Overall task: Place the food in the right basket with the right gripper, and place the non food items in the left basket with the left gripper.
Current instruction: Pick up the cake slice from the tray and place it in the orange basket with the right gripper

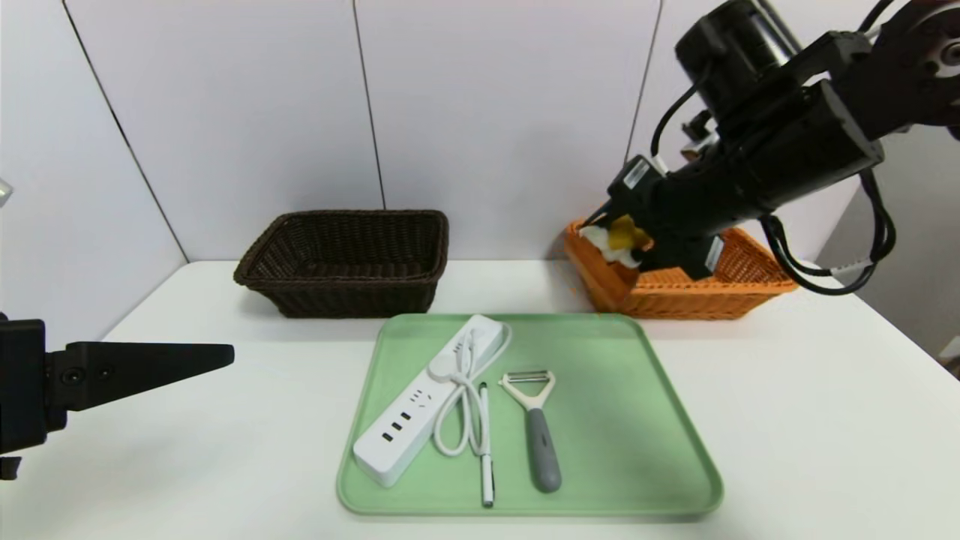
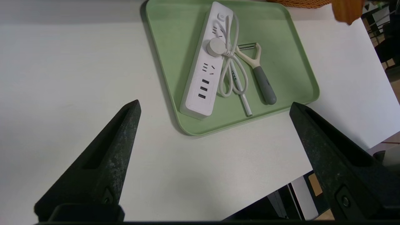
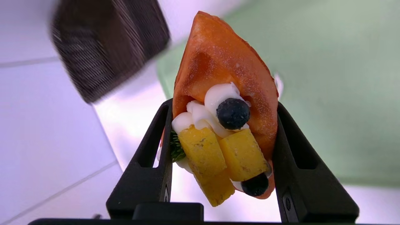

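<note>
We have the cake wedge (image 3: 223, 93) pinched between the jaws of our right gripper (image 1: 626, 240), held in the air in front of the orange basket (image 1: 739, 289) — short of the rim rather than over the middle of the well. That is the main risk as we judge it: if we let go here, the wedge could fall short of the basket onto the tray or the table (image 1: 825, 420). The grip itself sits on the soft sides, with cream and the yellow and black bits close to the jaws, so a tight squeeze may smear it or make it stick on release. We see no wrapped snack in any view. Our left gripper (image 2: 215, 107) hangs over the table's left side with jaws spread wide and holding nothing, well apart from the green tray (image 1: 637, 420) where the power strip (image 1: 424, 405), pen (image 1: 485, 442) and peeler (image 1: 536, 427) lie — the dark brown basket (image 1: 345, 259) holds none of them.
</note>
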Robot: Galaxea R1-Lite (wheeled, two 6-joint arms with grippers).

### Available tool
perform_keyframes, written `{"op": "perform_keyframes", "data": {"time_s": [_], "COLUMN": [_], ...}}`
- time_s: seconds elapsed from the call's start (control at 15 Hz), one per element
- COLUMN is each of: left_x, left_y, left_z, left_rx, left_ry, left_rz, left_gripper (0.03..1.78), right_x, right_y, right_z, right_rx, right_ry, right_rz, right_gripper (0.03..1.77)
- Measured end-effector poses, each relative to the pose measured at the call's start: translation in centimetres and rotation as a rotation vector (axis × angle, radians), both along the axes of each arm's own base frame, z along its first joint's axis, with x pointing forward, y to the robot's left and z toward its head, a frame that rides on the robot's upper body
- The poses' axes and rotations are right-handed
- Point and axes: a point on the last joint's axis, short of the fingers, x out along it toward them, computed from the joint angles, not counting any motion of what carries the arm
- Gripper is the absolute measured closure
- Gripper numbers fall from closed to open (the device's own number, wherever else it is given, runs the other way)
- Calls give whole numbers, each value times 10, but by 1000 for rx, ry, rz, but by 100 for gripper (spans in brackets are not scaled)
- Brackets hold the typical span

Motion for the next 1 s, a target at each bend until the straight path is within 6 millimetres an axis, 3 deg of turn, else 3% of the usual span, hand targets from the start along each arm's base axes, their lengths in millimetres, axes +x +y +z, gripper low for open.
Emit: {"op": "perform_keyframes", "data": {"time_s": [0.2,0.4,0.67,1.0], "left_x": [-1,-2,-1,-2], "left_y": [0,0,0,1], "left_z": [0,0,-2,-5], "left_rx": [0,-2,-1,2], "left_ry": [0,-1,3,10], "left_rz": [-1,0,0,0], "left_gripper": [12,12,12,12], "right_x": [22,51,88,123], "right_y": [-40,-84,-116,-131], "right_z": [13,6,-30,-73], "right_rx": [33,35,14,15], "right_ry": [-121,-147,-65,4], "right_rz": [-116,-256,-372,-448], "right_gripper": [93,93,93,93]}}
